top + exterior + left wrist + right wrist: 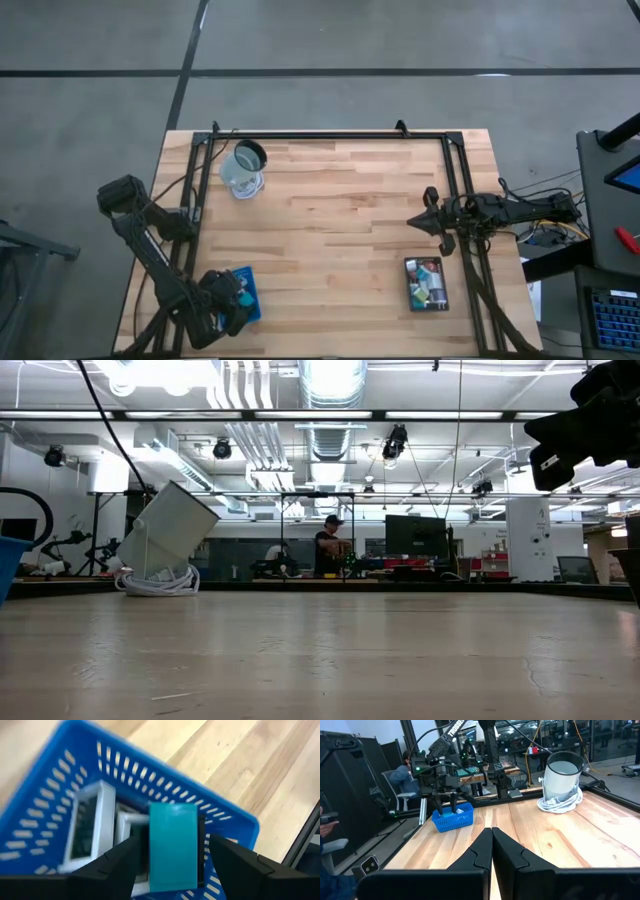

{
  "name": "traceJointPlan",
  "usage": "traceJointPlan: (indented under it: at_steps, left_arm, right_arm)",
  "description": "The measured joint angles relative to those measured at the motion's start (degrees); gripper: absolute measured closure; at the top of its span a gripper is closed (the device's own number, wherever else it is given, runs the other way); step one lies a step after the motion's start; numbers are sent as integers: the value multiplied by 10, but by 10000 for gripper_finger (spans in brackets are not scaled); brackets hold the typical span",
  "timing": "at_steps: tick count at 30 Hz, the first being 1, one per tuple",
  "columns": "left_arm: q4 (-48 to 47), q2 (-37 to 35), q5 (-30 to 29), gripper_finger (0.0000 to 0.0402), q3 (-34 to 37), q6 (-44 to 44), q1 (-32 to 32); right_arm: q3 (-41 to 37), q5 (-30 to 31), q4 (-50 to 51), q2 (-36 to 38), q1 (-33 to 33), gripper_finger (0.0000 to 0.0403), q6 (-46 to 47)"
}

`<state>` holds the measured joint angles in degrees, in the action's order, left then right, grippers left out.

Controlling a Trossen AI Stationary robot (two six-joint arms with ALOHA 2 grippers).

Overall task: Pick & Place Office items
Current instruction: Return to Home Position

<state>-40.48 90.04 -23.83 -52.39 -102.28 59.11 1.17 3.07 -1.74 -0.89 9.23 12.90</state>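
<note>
The left claw point(175, 842) was held released directly above the blue bin point(235, 815). Its fingers point(117, 865) were spread to either side of a teal clock point(173, 827) and apart from it. The teal clock lay inside the bin beside a white clock point(90, 827), with its long axis along the fingers and its narrow width between them. Since nothing was gripped, the coming move was judged to be a grasp of the teal clock.

The bin stood at the corner of the table point(340, 230) on the left arm's side, so the left arm was much the nearer to it. The right claw point(491, 834) was clenched on nothing over the table's right side, well apart from the bin. A black tray point(408, 285) holding a few small items point(428, 285) lay near it. A white cylinder point(243, 168) ringed by a white cable point(559, 804) stood towards the far left.

The table was made of pale wooden planks. Beyond it, a workshop with monitors, ceiling ducts and a person point(328, 545) could be seen.
</note>
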Motion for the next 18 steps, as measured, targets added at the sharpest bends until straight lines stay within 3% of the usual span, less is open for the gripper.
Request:
traceJointPlan:
  at_steps: [10, 18]
  left_arm:
    - [-133, 0, -94, 158, -82, 66, -6]
    - [-210, -1, -99, 158, -136, 91, -27]
  right_arm:
    - [0, 0, 0, 0, 0, 394, 0]
    - [0, 0, 0, 0, 0, 394, 0]
